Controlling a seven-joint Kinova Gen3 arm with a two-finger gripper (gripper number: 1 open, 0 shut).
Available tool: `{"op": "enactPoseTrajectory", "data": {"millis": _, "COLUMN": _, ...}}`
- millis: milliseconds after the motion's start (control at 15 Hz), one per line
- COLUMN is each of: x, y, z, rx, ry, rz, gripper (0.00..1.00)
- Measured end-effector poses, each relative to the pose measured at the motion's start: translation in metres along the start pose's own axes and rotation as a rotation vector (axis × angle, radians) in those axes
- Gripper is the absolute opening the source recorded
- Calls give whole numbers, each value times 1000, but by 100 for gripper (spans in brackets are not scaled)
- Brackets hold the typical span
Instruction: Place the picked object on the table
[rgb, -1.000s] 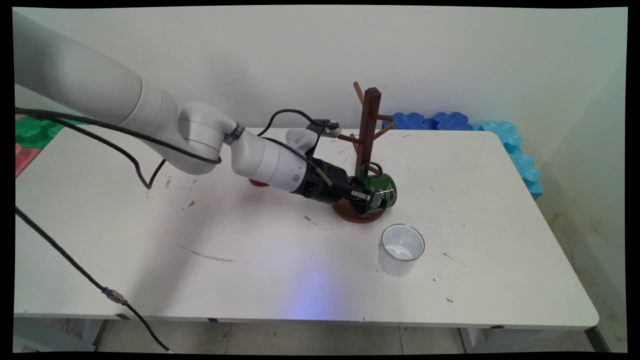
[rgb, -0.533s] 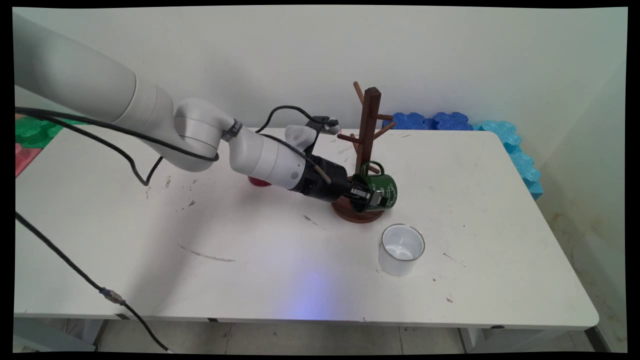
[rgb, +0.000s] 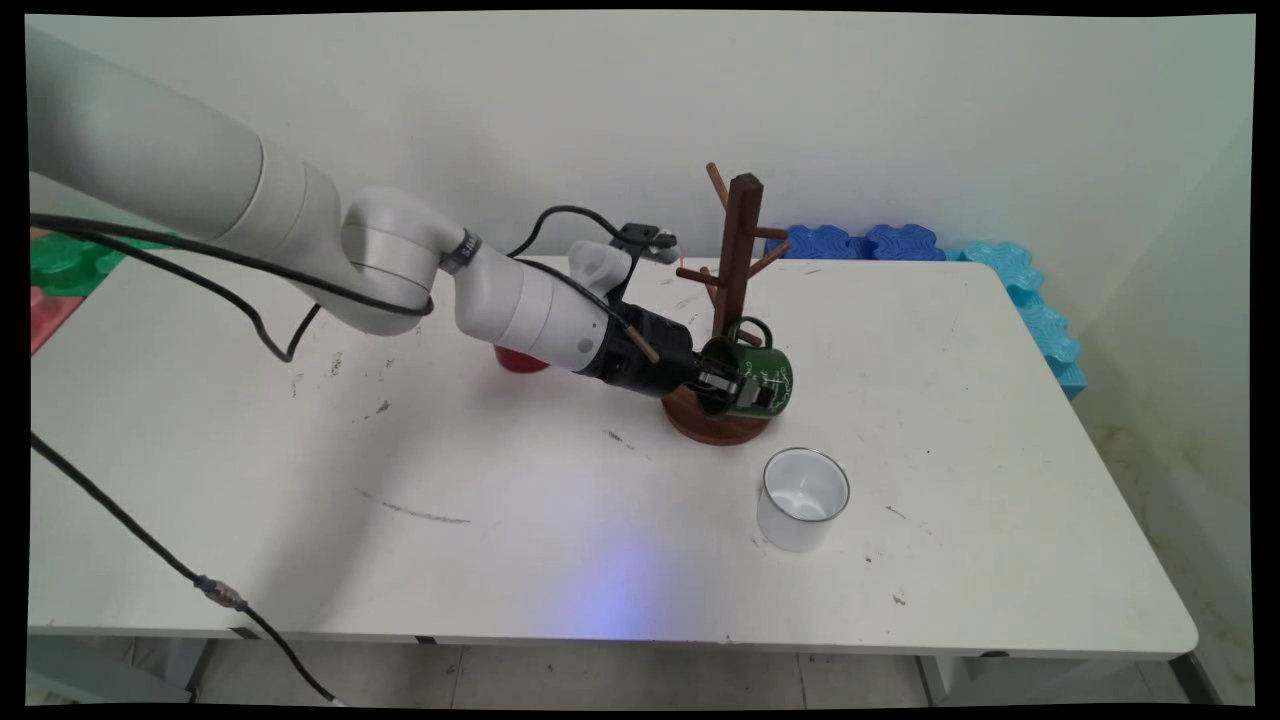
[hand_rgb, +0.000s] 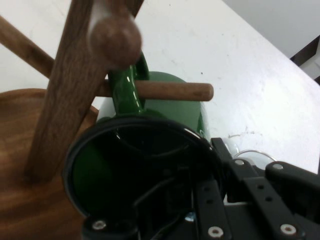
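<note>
My gripper (rgb: 740, 385) is shut on the rim of a dark green mug (rgb: 765, 378), held on its side just above the round base of a brown wooden mug tree (rgb: 738, 250). In the hand view the green mug (hand_rgb: 165, 130) fills the middle, its dark mouth facing the camera with one finger inside. Its green handle (hand_rgb: 125, 90) stands upward against a low wooden peg (hand_rgb: 172, 91) of the mug tree (hand_rgb: 65, 100); I cannot tell whether the peg passes through it.
A white mug (rgb: 802, 497) stands upright on the table right of and nearer than the tree's base (rgb: 712, 424). A red object (rgb: 520, 358) sits partly hidden behind the arm. Blue foam blocks (rgb: 1000, 270) line the far right edge. Black cables hang at left.
The gripper and green mug have risen slightly and shifted a little toward the tree's trunk, bringing the handle closer to the low peg. The white mug has not moved.
</note>
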Motion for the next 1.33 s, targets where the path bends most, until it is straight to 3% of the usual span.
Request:
{"op": "enactPoseTrajectory", "data": {"millis": 600, "x": 1, "y": 0, "z": -7, "rx": 4, "ry": -17, "rz": 84, "gripper": 0}}
{"op": "enactPoseTrajectory", "data": {"millis": 1333, "x": 3, "y": 6, "z": -13, "rx": -21, "ry": -31, "rz": 176, "gripper": 0}}
